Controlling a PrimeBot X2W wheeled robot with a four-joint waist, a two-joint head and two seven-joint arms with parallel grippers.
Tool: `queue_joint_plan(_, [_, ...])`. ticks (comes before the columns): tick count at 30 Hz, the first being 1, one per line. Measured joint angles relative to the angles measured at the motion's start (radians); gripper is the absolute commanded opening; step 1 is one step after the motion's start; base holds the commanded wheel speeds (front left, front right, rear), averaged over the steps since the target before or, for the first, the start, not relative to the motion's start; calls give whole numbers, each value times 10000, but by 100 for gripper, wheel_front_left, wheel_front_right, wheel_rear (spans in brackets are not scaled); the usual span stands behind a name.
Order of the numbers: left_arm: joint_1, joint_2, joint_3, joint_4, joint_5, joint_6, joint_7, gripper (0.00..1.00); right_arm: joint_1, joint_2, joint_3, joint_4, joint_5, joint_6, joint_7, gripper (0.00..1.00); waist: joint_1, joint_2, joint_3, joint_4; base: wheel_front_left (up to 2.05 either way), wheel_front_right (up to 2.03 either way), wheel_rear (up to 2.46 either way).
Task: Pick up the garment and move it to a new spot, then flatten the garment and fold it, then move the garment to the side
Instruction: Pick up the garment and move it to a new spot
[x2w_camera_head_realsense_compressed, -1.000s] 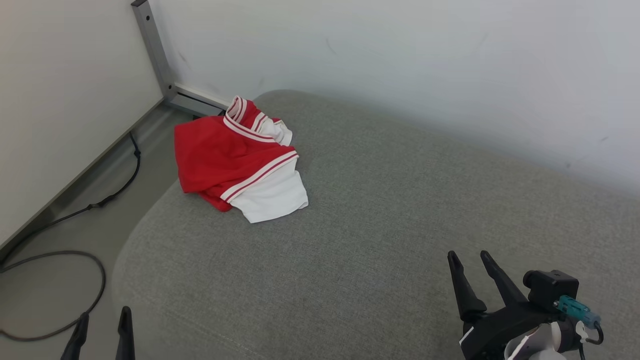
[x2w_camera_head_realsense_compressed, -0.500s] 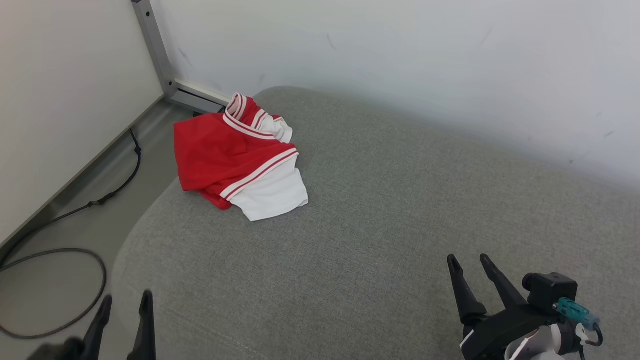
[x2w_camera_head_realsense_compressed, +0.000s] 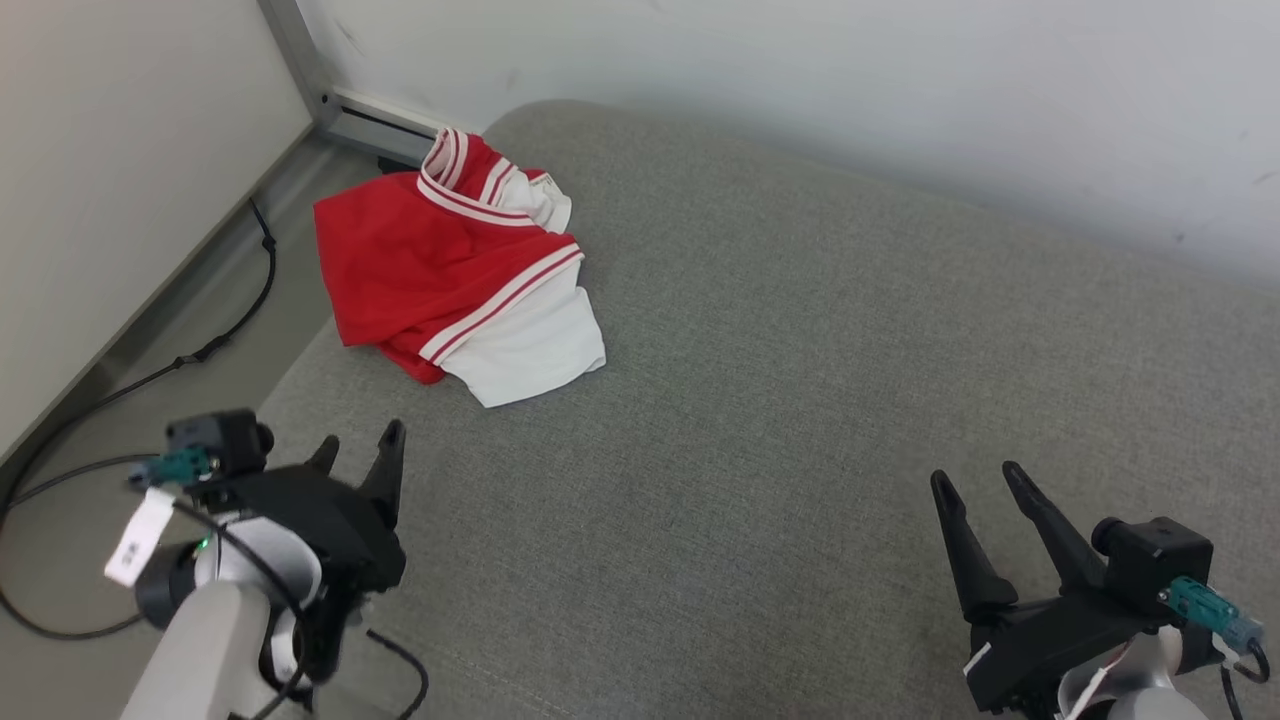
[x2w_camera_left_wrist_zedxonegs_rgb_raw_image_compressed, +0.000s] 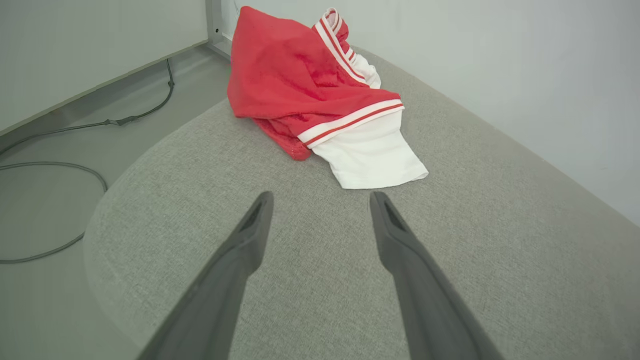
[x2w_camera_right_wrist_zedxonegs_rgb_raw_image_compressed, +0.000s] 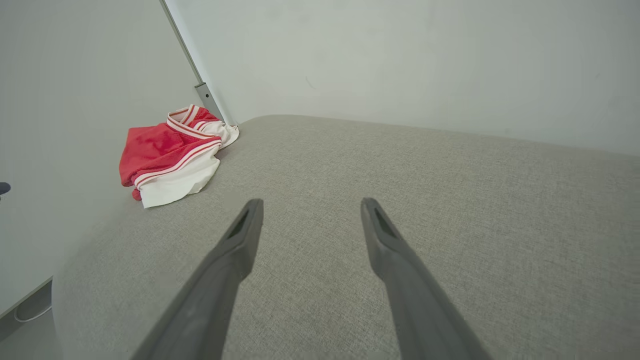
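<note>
The garment (x2w_camera_head_realsense_compressed: 455, 265), a crumpled red and white piece with striped trim, lies in a heap on the far left corner of the grey cushion (x2w_camera_head_realsense_compressed: 760, 380). Its red part sits at the cushion's left edge and its white part spreads toward the cushion's middle. The left gripper (x2w_camera_head_realsense_compressed: 358, 445) hangs over the cushion's near left edge, with its fingers spread wide and nothing between them. It points toward the garment and is near it but clear of the cloth; in the left wrist view the white hem lies just beyond the fingertips. The right gripper (x2w_camera_head_realsense_compressed: 975, 478) hangs over the cushion's near right part, its jaws likewise spread and empty, well apart from the garment. A dark cable (x2w_camera_head_realsense_compressed: 230, 320) runs along the floor to the left of the cushion. A metal post (x2w_camera_head_realsense_compressed: 300, 50) stands beyond its far left corner, and a pale wall (x2w_camera_head_realsense_compressed: 800, 80) rises behind the cushion's far edge.
</note>
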Motion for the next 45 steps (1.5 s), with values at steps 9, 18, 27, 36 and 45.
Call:
queue_joint_plan(9, [-1719, 290, 316, 1360, -48, 96, 1225, 100, 157, -447, 278, -1097, -543, -88, 591, 100, 0, 0, 757, -371, 0, 0, 0])
queue_joint_plan(18, [-3010, 1062, 627, 2138, -159, -75, 2309, 100, 134, -857, 424, -2242, -1032, -161, 1151, 100, -1, 0, 1407, -1418, 0, 0, 0])
queue_joint_plan(27, [-3457, 1666, 792, 2602, -159, -82, 2989, 100, 169, -1191, 339, -3417, -1166, -284, 1666, 100, -2, 0, 2063, -2563, 0, 0, 0])
queue_joint_plan(36, [-4167, 1597, 894, 3450, 150, 360, 2936, 100, 213, -1526, -86, -4010, -1231, -439, 1958, 100, 0, 1, 2986, -3111, 0, 0, 0])
queue_joint_plan(45, [-4200, 1452, 1016, 4309, 328, 454, 2792, 36, 220, -1590, -111, -4282, -1233, -470, 2266, 100, -1, 0, 3042, -3051, 0, 0, 0])
